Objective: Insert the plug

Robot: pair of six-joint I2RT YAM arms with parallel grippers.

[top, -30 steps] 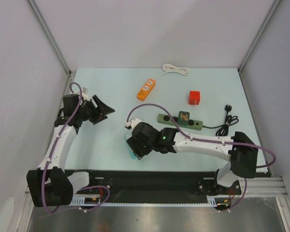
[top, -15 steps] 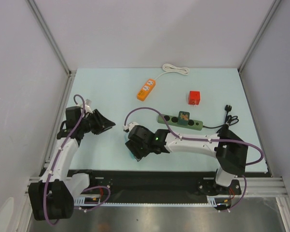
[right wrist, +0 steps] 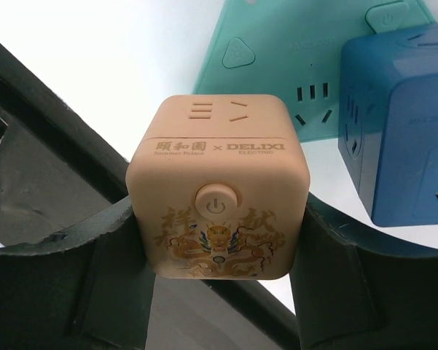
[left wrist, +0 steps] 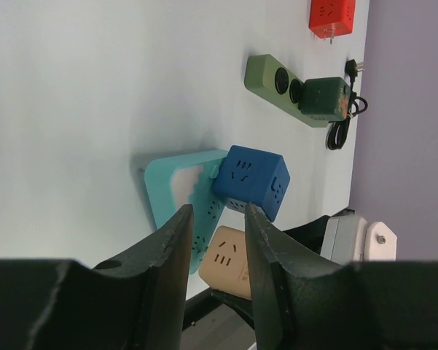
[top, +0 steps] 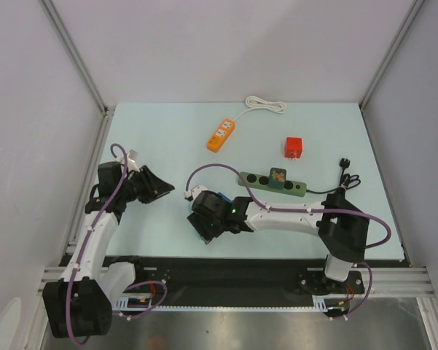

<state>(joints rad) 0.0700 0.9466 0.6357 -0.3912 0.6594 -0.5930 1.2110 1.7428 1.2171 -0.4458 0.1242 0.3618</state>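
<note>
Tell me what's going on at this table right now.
The right end effector is clamped on a peach cube-shaped plug adapter, holding it at one end of a flat teal power strip. A blue cube adapter sits on that strip beside it. Whether the peach cube's pins are in a socket cannot be seen. The left end effector hovers apart, open and empty, its camera facing the strip.

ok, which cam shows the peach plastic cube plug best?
Right wrist: the peach plastic cube plug fills the frame, clamped in the right gripper. Left wrist shows only part, beyond the left gripper. Top external: the right gripper hides it.
</note>
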